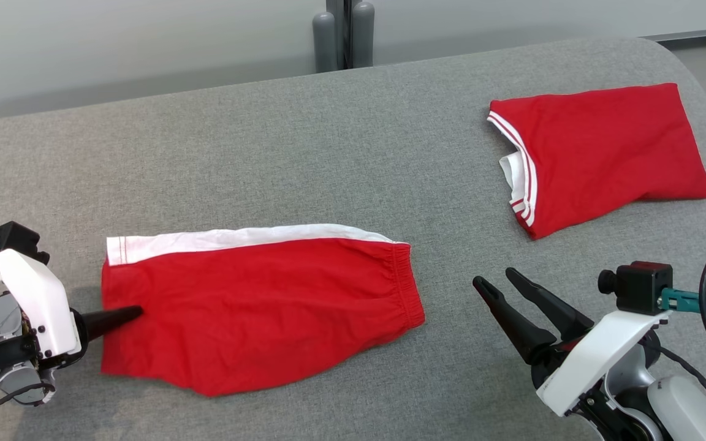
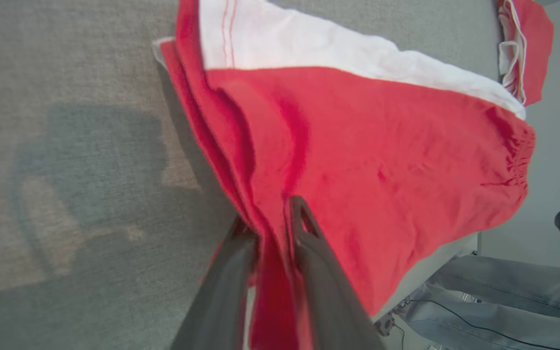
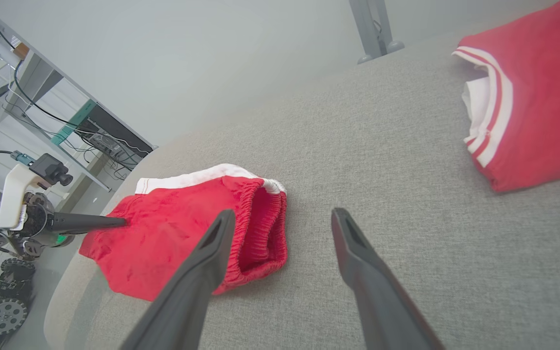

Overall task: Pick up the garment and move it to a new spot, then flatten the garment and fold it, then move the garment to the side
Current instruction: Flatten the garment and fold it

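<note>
Though folded flat, the red shorts wrinkle softly.

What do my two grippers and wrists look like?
Left gripper and right gripper match: two long tapered dark fingers, a white angular shell, a black camera block with a teal connector. A black cable loops beside the right one.

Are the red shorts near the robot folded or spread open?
Folded in half, lying flat: the red shorts show one leg's outline, stacked hem layers in the left wrist view, and a doubled waistband.

Shorts lie left of shirt.
</note>
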Available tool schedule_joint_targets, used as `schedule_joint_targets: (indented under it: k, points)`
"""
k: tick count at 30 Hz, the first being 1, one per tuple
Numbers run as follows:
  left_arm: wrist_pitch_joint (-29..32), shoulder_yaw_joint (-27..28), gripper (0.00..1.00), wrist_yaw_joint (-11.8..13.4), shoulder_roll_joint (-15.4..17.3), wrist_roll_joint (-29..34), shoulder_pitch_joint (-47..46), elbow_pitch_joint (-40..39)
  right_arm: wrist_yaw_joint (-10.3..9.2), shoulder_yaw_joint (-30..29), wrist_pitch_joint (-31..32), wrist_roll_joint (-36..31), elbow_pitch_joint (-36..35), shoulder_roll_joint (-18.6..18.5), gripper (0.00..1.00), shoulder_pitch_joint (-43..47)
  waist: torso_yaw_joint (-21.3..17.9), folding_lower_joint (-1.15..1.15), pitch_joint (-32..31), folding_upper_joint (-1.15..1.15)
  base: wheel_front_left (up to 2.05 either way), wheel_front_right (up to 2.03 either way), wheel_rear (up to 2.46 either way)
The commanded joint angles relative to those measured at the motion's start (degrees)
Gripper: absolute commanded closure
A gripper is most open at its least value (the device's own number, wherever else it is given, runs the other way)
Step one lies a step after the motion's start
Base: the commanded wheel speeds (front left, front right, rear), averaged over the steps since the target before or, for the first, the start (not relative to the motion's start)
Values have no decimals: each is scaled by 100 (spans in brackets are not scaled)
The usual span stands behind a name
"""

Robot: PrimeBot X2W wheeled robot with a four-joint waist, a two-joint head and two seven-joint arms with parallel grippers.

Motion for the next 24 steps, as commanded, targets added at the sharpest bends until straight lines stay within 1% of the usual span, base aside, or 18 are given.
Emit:
schedule_joint_targets:
  k: [1, 4, 7, 11, 16, 19, 20, 22, 24]
  points:
    - [8, -8, 0, -23, -9, 47, 49, 38, 4, -24, 12, -49, -19, -7, 0, 47, 8, 0, -14, 0, 0, 0, 0]
    - [-22, 38, 0, -30, -1, 66, 12, 47, 4, -78, 39, -56, -42, -10, 0, 107, 41, 0, -67, 0, 0, 0, 0]
    - [-119, 92, 0, -40, 74, 166, -115, -5, 4, -153, 50, -76, -63, -27, 0, 139, 98, 0, -136, 0, 0, 0, 0]
    - [-565, 193, 0, -52, 191, 543, -270, -166, 4, -249, 36, -147, -84, -38, 0, 202, 211, 0, -212, 0, 0, 0, 0]
    - [-1694, 412, 0, -48, 286, 1077, -272, -499, 4, -402, -6, -272, -72, 44, 0, 237, 363, 0, -271, 0, 0, 0, 0]
    - [-2366, 430, 0, 74, 307, 1420, -77, -722, 4, -518, -65, -374, -88, 71, 0, 276, 458, 0, -316, 0, 0, 0, 0]
    - [-2366, 430, 0, 74, 307, 1420, -77, -722, 4, -518, -65, -374, -88, 71, 0, 276, 458, 0, -316, 0, 0, 0, 0]
    - [-2811, 444, 0, 208, 309, 1634, 66, -874, 4, -587, -75, -423, -96, 92, 0, 344, 532, 0, -353, 0, 0, 0, 0]
    - [-3302, 455, 0, 435, 321, 1882, 214, -988, 4, -657, -102, -475, -115, 118, 0, 381, 606, 0, -398, 0, 0, 0, 0]
